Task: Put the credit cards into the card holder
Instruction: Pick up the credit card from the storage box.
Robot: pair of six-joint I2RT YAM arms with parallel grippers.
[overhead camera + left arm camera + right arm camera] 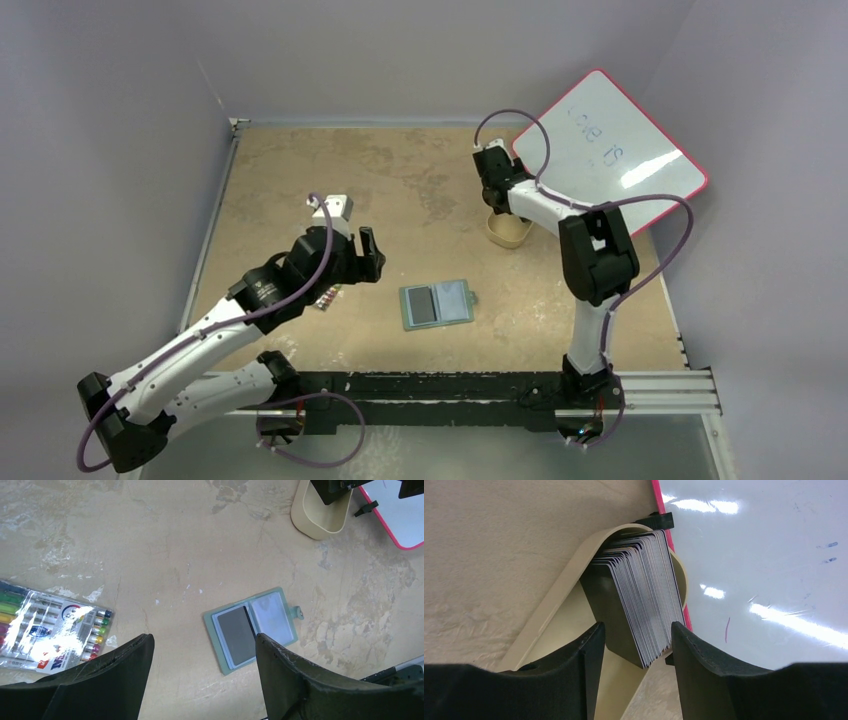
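Right of card holder (pixel 437 303), whiteboard (pixel 610 135): "IS"

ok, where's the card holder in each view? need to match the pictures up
Top external: the card holder lies open on the table, just below centre, between the two arms.
Left wrist: right of centre, open, part of its lower edge hidden behind a finger.
Right wrist: not in it.
Shared landmark: the tan tray, above and right of the holder in top external and left wrist, and centre frame in right wrist.
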